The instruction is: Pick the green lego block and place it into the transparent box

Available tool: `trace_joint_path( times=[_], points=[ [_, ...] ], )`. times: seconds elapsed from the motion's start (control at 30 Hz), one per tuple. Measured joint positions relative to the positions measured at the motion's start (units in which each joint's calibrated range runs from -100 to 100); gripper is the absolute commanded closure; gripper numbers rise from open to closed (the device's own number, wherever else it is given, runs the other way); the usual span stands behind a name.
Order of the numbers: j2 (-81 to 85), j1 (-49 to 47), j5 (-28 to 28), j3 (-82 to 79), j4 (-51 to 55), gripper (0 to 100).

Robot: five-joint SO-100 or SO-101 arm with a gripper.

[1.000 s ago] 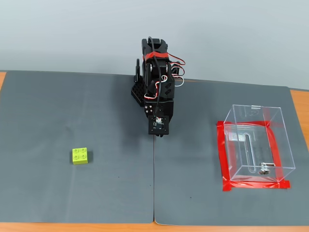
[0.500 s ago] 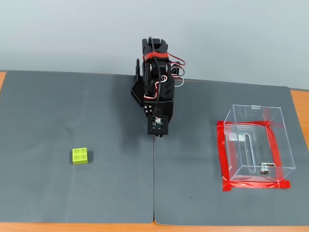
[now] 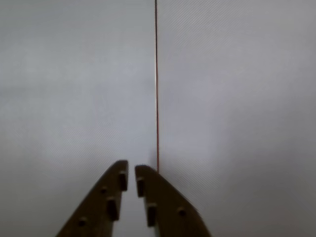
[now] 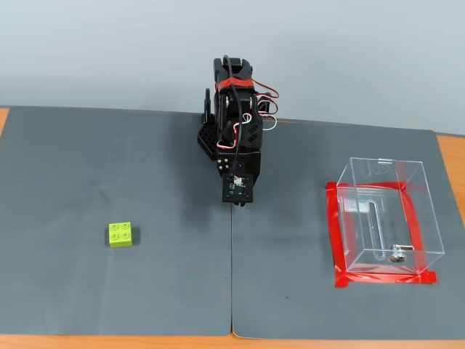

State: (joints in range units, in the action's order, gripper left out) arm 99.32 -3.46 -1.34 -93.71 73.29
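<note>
Only the fixed view shows the green lego block (image 4: 120, 234) and transparent box (image 4: 385, 218).

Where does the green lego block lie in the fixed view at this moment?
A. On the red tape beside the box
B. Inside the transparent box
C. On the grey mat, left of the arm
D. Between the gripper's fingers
C: in the fixed view the green lego block sits alone on the grey mat, far left of the arm, while the transparent box stands at the right with no block in it.
</note>
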Motion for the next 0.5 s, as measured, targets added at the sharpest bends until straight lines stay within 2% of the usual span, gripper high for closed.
trace_joint_path(
  times=[0.27, 0.5],
  points=[
    [-2.12, 0.00, 0.00, 4.31, -2.86, 98],
    [-17.33, 0.81, 0.00, 14.64, -8.93, 98]
  ],
)
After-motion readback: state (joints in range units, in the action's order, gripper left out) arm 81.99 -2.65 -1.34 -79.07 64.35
